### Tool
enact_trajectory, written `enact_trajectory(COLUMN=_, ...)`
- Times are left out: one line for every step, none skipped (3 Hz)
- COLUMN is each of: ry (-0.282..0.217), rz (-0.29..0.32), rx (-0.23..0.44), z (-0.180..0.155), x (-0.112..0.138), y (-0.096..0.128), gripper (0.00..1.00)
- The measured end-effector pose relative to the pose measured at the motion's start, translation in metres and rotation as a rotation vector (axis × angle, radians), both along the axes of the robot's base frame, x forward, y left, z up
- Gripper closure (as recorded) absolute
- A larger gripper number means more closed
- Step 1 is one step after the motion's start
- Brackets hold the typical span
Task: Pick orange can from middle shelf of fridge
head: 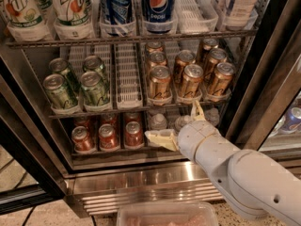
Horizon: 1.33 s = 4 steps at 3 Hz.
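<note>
Several copper-orange cans stand in three lanes on the right half of the middle shelf of the fridge. The front row is at the shelf's edge. My gripper is open, just below and in front of that front row. One cream finger points left at the level of the bottom shelf. The other finger points up, its tip near the rack edge below the middle can. The gripper holds nothing.
Green cans fill the middle shelf's left lanes, beside a white slotted tray with no cans. Red cans and small bottles stand on the bottom shelf. 7UP bottles and Pepsi bottles stand above. A ribbed steel base lies below.
</note>
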<state>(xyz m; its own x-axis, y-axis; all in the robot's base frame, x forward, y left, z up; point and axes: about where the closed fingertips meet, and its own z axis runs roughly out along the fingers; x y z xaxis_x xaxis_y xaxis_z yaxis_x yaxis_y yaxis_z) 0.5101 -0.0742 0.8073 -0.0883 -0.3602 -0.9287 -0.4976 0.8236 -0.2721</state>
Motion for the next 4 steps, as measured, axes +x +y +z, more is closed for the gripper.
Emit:
enact_trajectory(ry=-0.054, rz=-0.024, rx=0.015, z=0.001, x=0.009, y=0.004, gripper=0.21)
enact_trajectory(ry=-0.096, rz=-0.046, rx=0.021, z=0.002, x=0.017, y=0.006, gripper=0.2)
enact_trajectory(ry=-0.14, rz=-0.077, rx=0.021, z=0.004, x=0.025, y=0.005, gripper=0.24)
enact_trajectory(ry=-0.164, rz=-0.092, rx=0.023, z=0.007, x=0.029, y=0.004, gripper=0.3)
